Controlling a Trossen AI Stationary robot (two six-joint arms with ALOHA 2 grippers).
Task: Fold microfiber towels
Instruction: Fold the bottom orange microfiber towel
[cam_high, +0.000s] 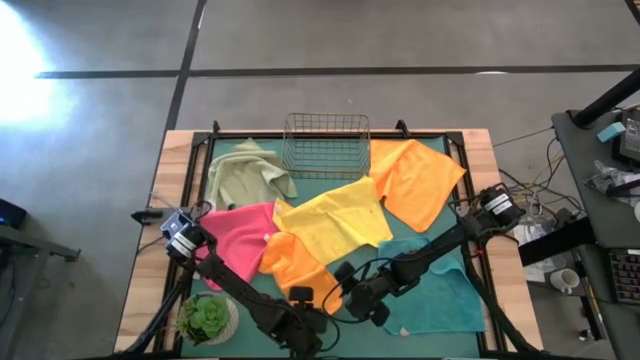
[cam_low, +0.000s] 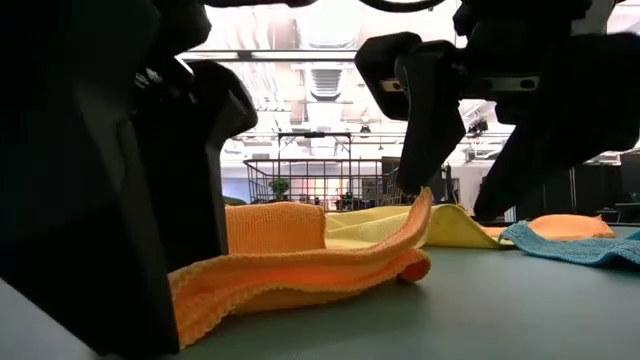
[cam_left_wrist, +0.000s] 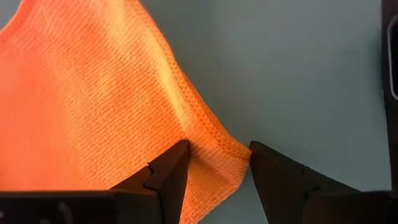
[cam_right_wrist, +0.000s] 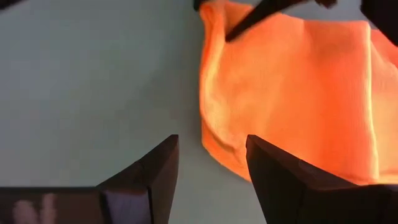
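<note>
We hold both sets of jaws partly open at the surface's near edge, left gripper (cam_left_wrist: 214, 163) straddling the orange towel's (cam_high: 297, 263) corner, right gripper (cam_right_wrist: 208, 163) just beside its fold.

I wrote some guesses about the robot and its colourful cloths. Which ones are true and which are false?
1. The wire basket has a towel inside it. False: it looks empty; the towels lie on the mat around it.
2. The yellow towel lies between the pink towel and an orange towel. True.
3. The left gripper has its fingers open around a corner of the near orange towel. True.
4. The right gripper is squeezed shut on the teal towel. False: it is open, by the near orange towel's edge.
5. A small green plant sits at the table's near left corner. True.
</note>
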